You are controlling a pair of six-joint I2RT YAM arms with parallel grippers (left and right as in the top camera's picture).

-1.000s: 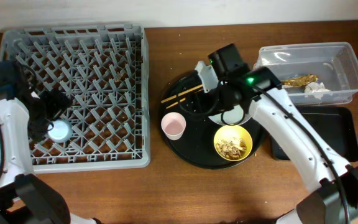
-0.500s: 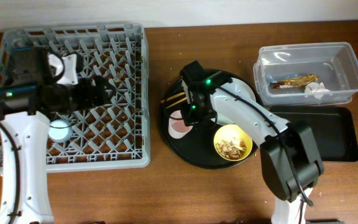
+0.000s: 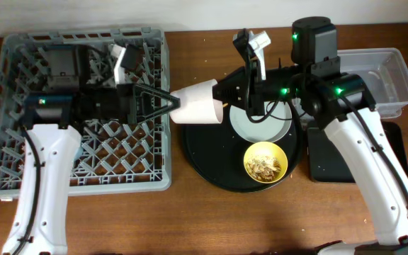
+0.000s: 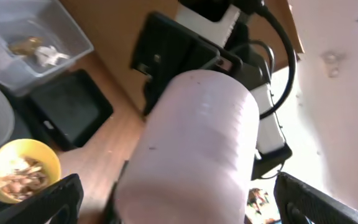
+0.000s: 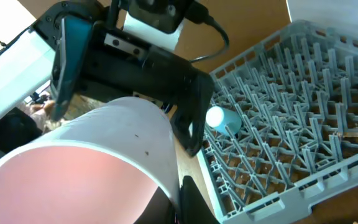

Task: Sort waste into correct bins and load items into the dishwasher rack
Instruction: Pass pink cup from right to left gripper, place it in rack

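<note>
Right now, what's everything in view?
dishwasher rack: one, grey, table's left
blue cup: one, blue, in rack
pink cup: one, pink, midair between grippers
round tray: one, black, centre
plate: one, white, on round tray
yellow bowl: one, yellow, on round tray, holds food scraps
clear tub: one, clear, right, holds wrapper, napkin
black tray: one, black, beside tub
left gripper: one, black, open at pink cup
right gripper: one, black, shut on pink cup

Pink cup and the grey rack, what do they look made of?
The pink cup: probably plastic, matte; opaque smooth wall with only a soft, even sheen, though ceramic can't be excluded. The dishwasher rack: moulded plastic, dull grey; uniform colour, thin lattice and pegs in one piece.
</note>
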